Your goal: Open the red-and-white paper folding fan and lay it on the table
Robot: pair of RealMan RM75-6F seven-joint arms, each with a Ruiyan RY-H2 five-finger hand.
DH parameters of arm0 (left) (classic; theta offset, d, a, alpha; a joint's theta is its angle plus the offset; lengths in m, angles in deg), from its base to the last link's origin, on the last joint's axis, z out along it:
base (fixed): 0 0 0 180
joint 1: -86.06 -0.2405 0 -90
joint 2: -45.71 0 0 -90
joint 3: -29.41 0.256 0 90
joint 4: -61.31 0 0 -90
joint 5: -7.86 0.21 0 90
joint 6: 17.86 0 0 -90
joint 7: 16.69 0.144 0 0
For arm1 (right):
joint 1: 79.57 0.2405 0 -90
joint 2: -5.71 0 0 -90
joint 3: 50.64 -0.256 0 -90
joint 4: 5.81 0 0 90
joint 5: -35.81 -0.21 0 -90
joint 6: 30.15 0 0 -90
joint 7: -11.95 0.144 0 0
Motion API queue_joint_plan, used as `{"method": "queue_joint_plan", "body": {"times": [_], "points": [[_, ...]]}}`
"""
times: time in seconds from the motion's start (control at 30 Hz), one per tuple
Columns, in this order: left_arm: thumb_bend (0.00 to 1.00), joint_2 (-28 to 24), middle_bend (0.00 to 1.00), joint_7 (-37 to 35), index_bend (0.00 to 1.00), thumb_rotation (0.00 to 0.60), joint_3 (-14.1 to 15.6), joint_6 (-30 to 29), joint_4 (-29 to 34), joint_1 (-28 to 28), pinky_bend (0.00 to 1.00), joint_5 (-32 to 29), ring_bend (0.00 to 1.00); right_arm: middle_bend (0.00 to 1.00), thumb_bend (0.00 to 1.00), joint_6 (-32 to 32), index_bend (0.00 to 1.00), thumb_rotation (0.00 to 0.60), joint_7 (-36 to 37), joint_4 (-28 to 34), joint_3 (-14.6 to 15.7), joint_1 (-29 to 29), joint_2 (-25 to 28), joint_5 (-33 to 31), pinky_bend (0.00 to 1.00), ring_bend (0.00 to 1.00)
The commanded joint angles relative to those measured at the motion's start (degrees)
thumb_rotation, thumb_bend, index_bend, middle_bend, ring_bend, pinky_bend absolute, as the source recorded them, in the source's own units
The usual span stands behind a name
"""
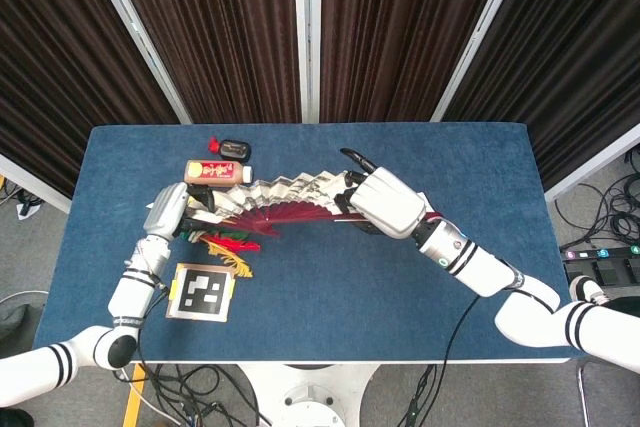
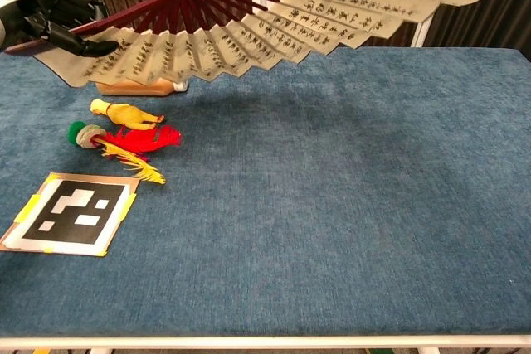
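Head view: paper folding fan (image 1: 275, 199) spread wide above the blue table (image 1: 330, 287), left hand (image 1: 166, 209) gripping one end, right hand (image 1: 385, 202) the other, chest view: fan aloft over the feathered toy (image 2: 126, 140), printed marker card (image 2: 73, 212) nearby.

Two views of one scene. The head view looks steeply down from high above, taking in the whole blue surface (image 1: 400, 277), dark curtains (image 1: 230, 27) behind it and floor at both sides, with both arms reaching in from the bottom edge. The chest view sits low and close at the near edge, looking across the surface (image 2: 332, 230) toward the curtains. Both views share the spread fan (image 1: 285, 202) (image 2: 249, 35), held up across the top of the chest view, and the marker card (image 1: 203, 292) (image 2: 73, 213) on the surface's left.
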Motion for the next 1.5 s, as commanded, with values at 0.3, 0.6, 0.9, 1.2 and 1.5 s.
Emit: {"method": "queue_joint_plan", "body": {"times": [0.3,0.6,0.9,1.2,1.5], "points": [[0.41,0.2,0.70,14.6,0.72,0.600,0.0,-6.2,0.7,-0.4,0.44,0.0,0.54,0.75,0.93,0.2,0.92,0.600,-15.5,5.2,-0.3,-2.3,2.7,-1.2,0.00,0.38],[0.41,0.3,0.69,22.2,0.69,0.600,0.5,-6.6,1.8,0.2,0.44,-0.2,0.54,0.76,0.93,2.4,0.92,0.600,-26.8,10.5,-0.5,-3.3,4.4,-4.1,0.00,0.38],[0.41,1.3,0.70,23.6,0.64,0.600,0.1,-6.3,1.7,0.3,0.44,-1.1,0.56,0.76,0.93,4.8,0.92,0.600,-33.3,10.5,0.2,-3.8,2.7,-7.1,0.00,0.39],[0.29,4.1,0.70,24.9,0.62,0.600,0.3,-7.6,-1.3,0.6,0.45,0.0,0.57,0.76,0.93,3.9,0.92,0.600,-37.0,9.2,0.3,-4.6,1.0,-7.7,0.00,0.39],[0.18,8.3,0.57,27.7,0.43,0.600,1.4,-5.9,-5.5,2.4,0.43,1.1,0.49,0.76,0.93,2.5,0.92,0.600,-39.4,4.2,1.5,-5.4,-2.5,-5.6,0.00,0.39]]}}
